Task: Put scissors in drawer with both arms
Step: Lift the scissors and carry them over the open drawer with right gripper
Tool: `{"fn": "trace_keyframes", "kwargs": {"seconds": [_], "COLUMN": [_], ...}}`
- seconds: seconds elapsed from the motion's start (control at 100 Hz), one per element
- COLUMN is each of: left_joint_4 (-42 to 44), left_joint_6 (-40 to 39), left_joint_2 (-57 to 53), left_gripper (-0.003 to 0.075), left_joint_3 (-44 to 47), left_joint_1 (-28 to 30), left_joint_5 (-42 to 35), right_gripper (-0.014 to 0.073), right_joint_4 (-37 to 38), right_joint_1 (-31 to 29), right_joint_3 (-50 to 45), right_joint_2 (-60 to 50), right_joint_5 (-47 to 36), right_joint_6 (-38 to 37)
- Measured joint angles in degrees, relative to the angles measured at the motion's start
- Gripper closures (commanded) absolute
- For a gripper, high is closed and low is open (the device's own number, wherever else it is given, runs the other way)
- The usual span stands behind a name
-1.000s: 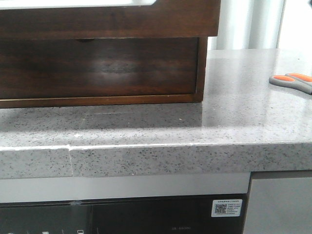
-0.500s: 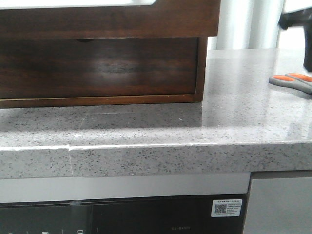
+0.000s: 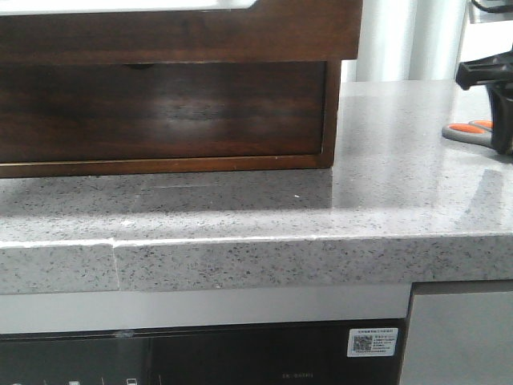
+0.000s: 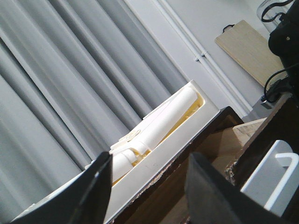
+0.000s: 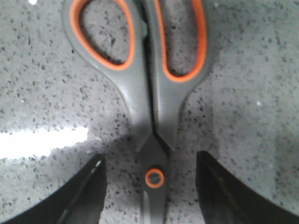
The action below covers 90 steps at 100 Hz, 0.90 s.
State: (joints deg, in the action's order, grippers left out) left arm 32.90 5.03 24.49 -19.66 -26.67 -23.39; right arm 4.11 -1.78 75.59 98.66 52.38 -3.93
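You have the scissors [image 5: 152,93] lying flat on the countertop [image 5: 243,121] between the right gripper [image 5: 152,186] fingers, apparently untouched.

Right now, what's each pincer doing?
Left pincer: open, holding nothing.
Right pincer: open, straddling the scissors, not gripping them.

Bright, even light; glare streaks the countertop [image 3: 401,184]; scissors [image 5: 149,93] slightly blurred.

Speckled counter [image 3: 385,200] carries wooden box [image 3: 168,112], scissors [image 3: 469,131]
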Motion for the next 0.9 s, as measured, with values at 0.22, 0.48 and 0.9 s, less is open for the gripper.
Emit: {"fn": "trace_keyframes", "kwargs": {"seconds": [0.22, 0.48, 0.9], "left_joint_4": [-0.1, -0.1, -0.1], "left_joint_6": [0.0, 0.0, 0.0], "left_joint_2": [0.0, 0.0, 0.0], "left_gripper": [0.0404, 0.0404, 0.0404], "left_joint_3": [0.0, 0.0, 0.0], "left_joint_1": [0.0, 0.0, 0.0], "left_joint_5": [0.11, 0.11, 0.11], "right_gripper": [0.025, 0.0471, 0.0718], "right_joint_4": [0.04, -0.15, 0.05], "right_joint_1": [0.0, 0.0, 0.0], "right_joint_3": [0.31, 0.59, 0.72], "right_joint_2": [1.6, 1.95, 1.89], "right_joint_5": [-0.59, -0.94, -1.72], "right_joint_6": [0.0, 0.0, 0.16]}}
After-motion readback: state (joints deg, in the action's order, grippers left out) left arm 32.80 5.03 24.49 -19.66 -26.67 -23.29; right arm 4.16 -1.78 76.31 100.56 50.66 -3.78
